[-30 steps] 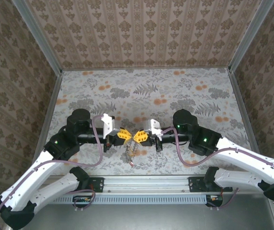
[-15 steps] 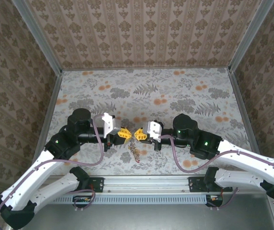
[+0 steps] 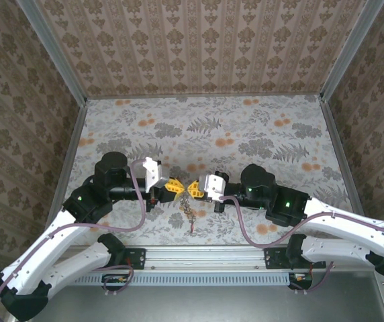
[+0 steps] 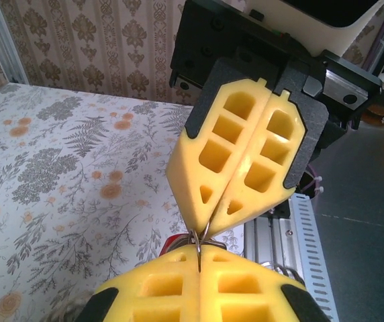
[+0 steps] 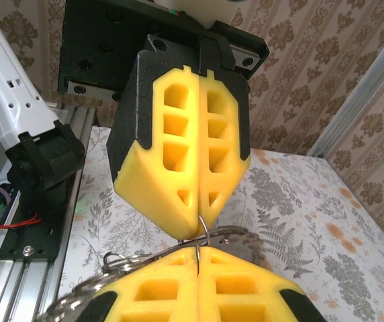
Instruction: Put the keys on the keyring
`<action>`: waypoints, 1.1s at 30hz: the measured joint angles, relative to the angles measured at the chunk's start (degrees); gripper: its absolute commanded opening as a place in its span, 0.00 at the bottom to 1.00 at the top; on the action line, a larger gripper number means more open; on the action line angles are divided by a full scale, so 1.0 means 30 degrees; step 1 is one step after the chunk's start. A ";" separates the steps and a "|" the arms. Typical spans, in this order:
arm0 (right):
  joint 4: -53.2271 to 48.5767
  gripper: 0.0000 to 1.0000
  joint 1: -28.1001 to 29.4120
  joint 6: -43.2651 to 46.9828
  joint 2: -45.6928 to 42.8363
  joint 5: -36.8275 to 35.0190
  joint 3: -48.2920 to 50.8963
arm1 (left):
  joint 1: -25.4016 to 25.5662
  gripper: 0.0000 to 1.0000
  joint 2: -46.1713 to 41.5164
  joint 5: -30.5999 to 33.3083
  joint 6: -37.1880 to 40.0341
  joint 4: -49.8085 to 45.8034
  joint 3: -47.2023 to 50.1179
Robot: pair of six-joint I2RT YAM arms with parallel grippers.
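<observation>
Keyring pinched between left hand and right hand, both seemingly clamped, near table front edge, open room beyond

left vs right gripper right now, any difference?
Left gripper points right, right gripper points left, tip to tip. Chain links of the keyring drape by the right gripper's fingers in its wrist view; a red bit sits beside the left gripper's. Shared: both shut on the keyring's thin wire loop.

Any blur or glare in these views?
Top external: even light, no glare, keyring tiny. Left wrist: right tool sharp, left tool slightly soft. Right wrist: keyring links at lower left blurred.
</observation>
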State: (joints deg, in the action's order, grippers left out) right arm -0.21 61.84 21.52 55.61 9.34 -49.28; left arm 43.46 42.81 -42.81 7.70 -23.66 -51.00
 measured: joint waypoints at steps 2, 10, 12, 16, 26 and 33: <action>0.0051 0.05 0.0109 0.0095 -0.0066 -0.0073 0.0131 | 0.0000 0.00 0.0000 0.0058 0.0000 0.0000 0.0000; 0.0328 0.15 0.0284 0.0335 -0.0182 -0.0350 0.0466 | 0.0022 0.00 0.0000 0.0138 0.0000 0.0087 0.0000; 0.0444 0.18 0.0306 0.0342 -0.0189 -0.0372 0.0546 | 0.0022 0.00 0.0000 0.0189 0.0000 0.0146 0.0000; 0.0503 0.21 0.0372 0.0357 -0.0226 -0.0408 0.0612 | 0.0022 0.00 0.0000 0.0219 0.0000 0.0189 0.0000; 0.0532 0.28 0.0372 -0.0182 -0.1005 -0.0532 0.1071 | 0.0058 0.00 -0.0022 0.0211 0.0007 0.0656 0.0000; 0.0699 0.32 -0.1202 -0.2025 -0.2229 0.0204 0.1231 | 0.0109 0.00 -0.0189 0.0015 0.0007 0.1086 0.0000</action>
State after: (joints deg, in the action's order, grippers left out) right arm 1.89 58.24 15.44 48.93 9.96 -45.58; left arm 43.79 42.24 -42.76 7.73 -20.40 -51.00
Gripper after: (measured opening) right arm 0.314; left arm 0.063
